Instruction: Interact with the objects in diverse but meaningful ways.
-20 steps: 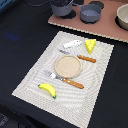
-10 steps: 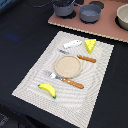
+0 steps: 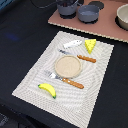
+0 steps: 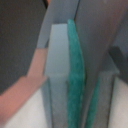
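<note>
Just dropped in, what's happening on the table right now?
The left pot is being moved in the exterior view, though the arm is out of that picture. A placemat holds a round plate with a fork and a knife beside it, a banana near one corner, and a cheese wedge next to a white-and-blue tool. Pots sit on the tan board behind. The wrist view is a blurred close-up, but the fingers are shut.

Before me a black table [image 3: 20, 45] carries a pale striped placemat [image 3: 95, 95] and, farther back, a tan board [image 3: 107, 27].
</note>
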Tool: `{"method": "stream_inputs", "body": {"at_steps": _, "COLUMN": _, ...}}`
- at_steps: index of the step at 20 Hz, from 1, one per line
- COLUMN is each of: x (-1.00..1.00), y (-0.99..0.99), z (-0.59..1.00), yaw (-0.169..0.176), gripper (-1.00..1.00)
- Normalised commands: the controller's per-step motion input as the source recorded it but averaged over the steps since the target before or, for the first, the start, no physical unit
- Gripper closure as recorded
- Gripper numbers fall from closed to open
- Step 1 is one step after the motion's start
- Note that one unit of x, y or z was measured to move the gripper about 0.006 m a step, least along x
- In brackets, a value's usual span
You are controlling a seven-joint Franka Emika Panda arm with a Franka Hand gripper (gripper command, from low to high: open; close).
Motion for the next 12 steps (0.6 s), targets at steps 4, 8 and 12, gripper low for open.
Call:
{"method": "stream_inputs", "body": {"at_steps": 4, "x": 0.70, "y": -0.05, "z": 0.94, "yaw": 0.000, "gripper": 1.00}}
{"method": "stream_inputs", "body": {"at_steps": 8, "x": 0.66, "y": -0.06, "z": 0.79, "yaw": 0.000, "gripper": 1.00}}
{"method": "stream_inputs", "body": {"at_steps": 12, "x": 0.40, "y": -0.06, "z": 0.22, "yaw": 0.004, "gripper": 1.00}}
